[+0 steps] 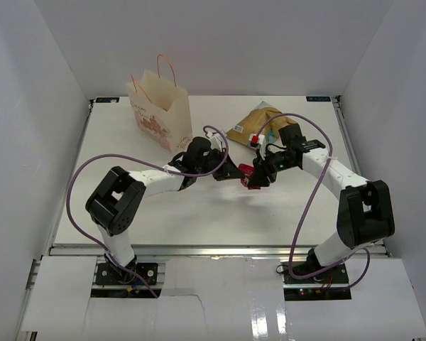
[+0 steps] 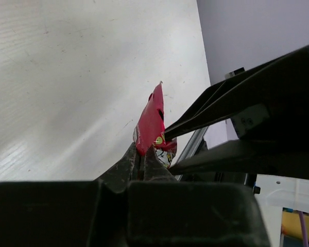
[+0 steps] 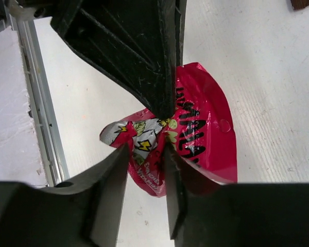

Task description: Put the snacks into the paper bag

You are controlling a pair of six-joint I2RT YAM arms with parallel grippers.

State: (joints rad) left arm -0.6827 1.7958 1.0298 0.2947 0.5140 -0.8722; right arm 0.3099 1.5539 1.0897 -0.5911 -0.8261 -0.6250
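My left gripper is clenched on one edge of the red packet, held over mid-table, well apart from the paper bag at the back left. My worry is that my right gripper has its jaws slightly parted around the packet's other end (pressing or free, I cannot tell), so pulling away could tear the foil or drag it from my thin grip. The bag's inside is hidden, and the only other snack I can see is the chip bag.

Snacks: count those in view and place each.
2 clear: red packet, mid-table in the left gripper; chip bag behind the right arm. More may hide under that arm or inside the paper bag.
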